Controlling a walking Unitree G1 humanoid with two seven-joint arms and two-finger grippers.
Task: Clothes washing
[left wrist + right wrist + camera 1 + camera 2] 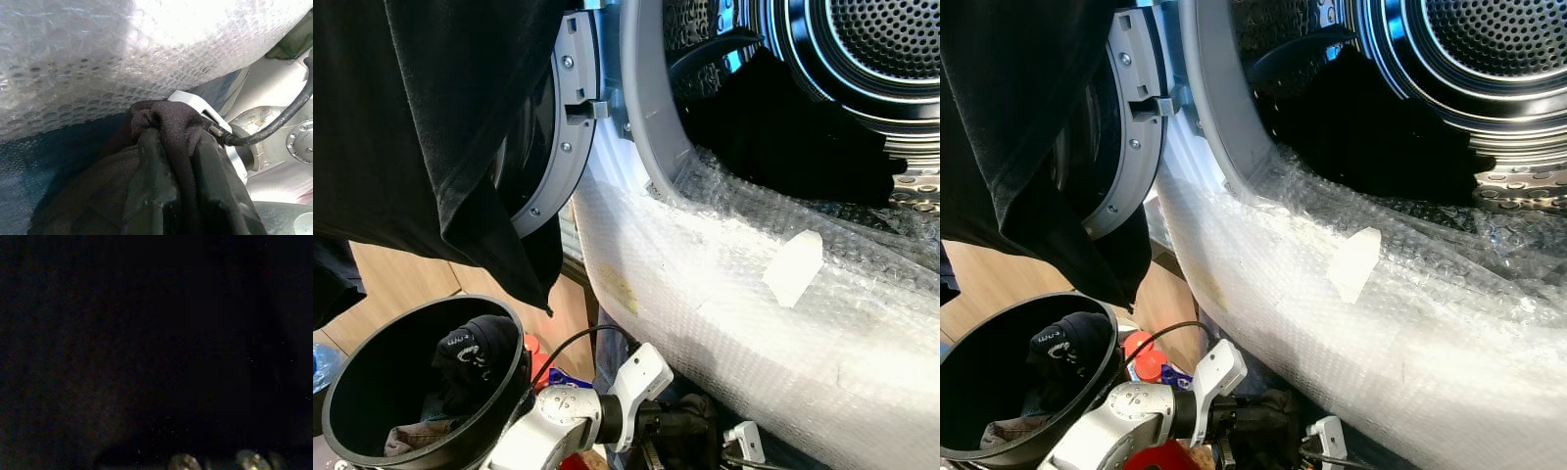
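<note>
Black garment (431, 127) hangs nearest my camera, over bucket (372, 382). Left tool (166, 161) clenched on dark cloth (161, 122) beside bubble-wrapped washer (754, 323). Right tool: can't tell.

Left arm (553, 421): silver metal casing with rounded joint housing and small screws. White angular wrist bracket (641, 377). Black cable (570, 345) loops over the forearm. Black wrist section beyond.
</note>
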